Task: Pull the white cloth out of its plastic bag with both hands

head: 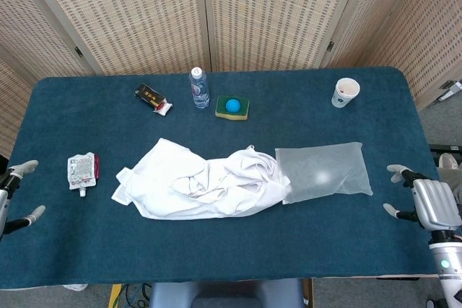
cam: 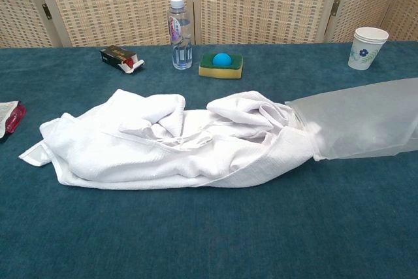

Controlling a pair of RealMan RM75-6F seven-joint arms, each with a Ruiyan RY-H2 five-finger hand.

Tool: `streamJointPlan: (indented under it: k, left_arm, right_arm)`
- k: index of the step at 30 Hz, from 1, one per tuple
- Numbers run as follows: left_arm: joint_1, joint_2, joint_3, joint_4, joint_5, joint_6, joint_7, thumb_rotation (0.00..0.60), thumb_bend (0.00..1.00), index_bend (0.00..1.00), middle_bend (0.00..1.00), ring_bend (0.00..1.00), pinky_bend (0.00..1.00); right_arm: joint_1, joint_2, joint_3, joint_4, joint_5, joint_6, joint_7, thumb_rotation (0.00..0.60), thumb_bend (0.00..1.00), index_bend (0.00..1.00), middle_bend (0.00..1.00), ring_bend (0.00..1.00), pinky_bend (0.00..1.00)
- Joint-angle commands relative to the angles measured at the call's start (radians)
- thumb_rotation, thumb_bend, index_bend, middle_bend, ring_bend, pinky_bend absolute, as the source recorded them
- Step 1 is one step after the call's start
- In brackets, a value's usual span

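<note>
The white cloth (head: 198, 182) lies crumpled across the middle of the blue table (head: 231, 250); its right end still reaches into the mouth of the clear plastic bag (head: 323, 171). In the chest view the cloth (cam: 163, 142) fills the centre and the bag (cam: 362, 122) runs off the right edge. My right hand (head: 426, 203) hovers at the table's right edge, fingers apart, holding nothing, clear of the bag. My left hand (head: 13, 196) is at the far left edge; only spread fingertips show. Neither hand appears in the chest view.
A water bottle (head: 198, 88), a small dark box (head: 152, 97) and a green sponge with a blue ball (head: 232, 106) stand along the back. A paper cup (head: 346, 92) sits back right. A small pouch (head: 81, 171) lies left of the cloth.
</note>
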Motion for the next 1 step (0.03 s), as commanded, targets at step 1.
streamJointPlan:
  k: [1]
  left_arm:
    - [-0.003, -0.012, 0.006, 0.009, 0.007, -0.016, 0.020, 0.600, 0.01, 0.21, 0.31, 0.45, 0.72]
  right_arm:
    - [0.007, -0.006, 0.003, 0.001, 0.001, -0.014, -0.010, 0.600, 0.07, 0.28, 0.40, 0.41, 0.53]
